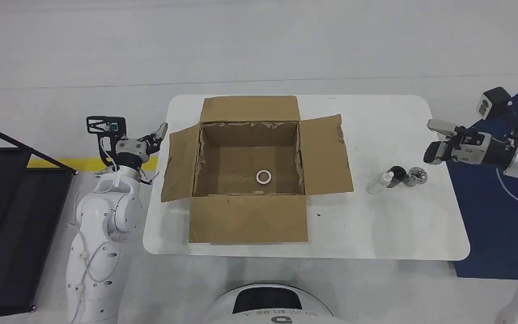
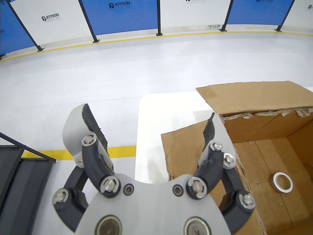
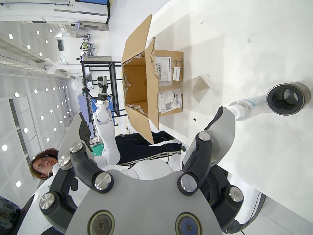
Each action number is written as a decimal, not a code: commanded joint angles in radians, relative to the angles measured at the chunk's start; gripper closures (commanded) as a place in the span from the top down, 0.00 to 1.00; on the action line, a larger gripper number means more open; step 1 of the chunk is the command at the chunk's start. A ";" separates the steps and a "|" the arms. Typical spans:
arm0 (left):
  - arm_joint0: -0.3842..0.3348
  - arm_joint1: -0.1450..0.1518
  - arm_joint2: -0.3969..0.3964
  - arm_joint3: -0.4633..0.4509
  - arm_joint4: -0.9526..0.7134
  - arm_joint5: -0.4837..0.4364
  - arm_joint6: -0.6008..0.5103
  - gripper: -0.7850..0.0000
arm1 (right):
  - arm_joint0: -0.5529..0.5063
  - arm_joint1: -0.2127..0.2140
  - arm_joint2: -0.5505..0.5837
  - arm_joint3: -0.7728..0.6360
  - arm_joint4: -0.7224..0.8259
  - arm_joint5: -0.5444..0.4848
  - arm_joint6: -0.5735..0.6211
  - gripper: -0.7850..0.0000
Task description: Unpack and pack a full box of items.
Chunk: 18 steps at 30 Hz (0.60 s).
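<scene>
The box [image 1: 235, 162] is sitting open in the middle of the counter [image 1: 388, 235], its four flaps spreading outward and its longer side running along the counter's length. A ring [image 1: 264, 176] is lying flat on the box floor, near the middle. Right of the box, a bottle [image 1: 377, 185] is standing upright, its cap up. Just beside it, a cylinder [image 1: 417, 174] is also standing on end, its bore facing up. That hand is hovering at the counter's right end, near both items and well apart from the box, spreading wide and holding nothing. The left hand [image 1: 158, 134] is hanging off the left edge, just beside the left flap, also gaping wide and holding nothing.
</scene>
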 commanded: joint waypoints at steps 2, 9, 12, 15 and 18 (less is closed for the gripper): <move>0.000 0.000 0.000 0.000 0.000 0.000 0.000 1.00 | 0.000 0.000 0.000 -0.001 0.000 0.000 0.000 1.00; 0.000 0.000 0.000 0.000 0.000 0.000 0.000 1.00 | -0.005 -0.023 -0.102 0.005 0.137 -0.114 -0.080 1.00; 0.000 0.000 0.000 0.000 0.000 0.000 0.000 1.00 | 0.068 -0.026 -0.248 -0.087 0.071 -0.180 -0.076 1.00; 0.000 0.000 0.000 0.000 0.000 0.000 0.000 1.00 | 0.186 -0.034 -0.408 -0.137 0.001 -0.247 -0.070 1.00; 0.000 0.000 0.000 0.000 0.000 0.000 0.000 1.00 | 0.322 -0.049 -0.558 -0.115 -0.031 -0.299 -0.062 1.00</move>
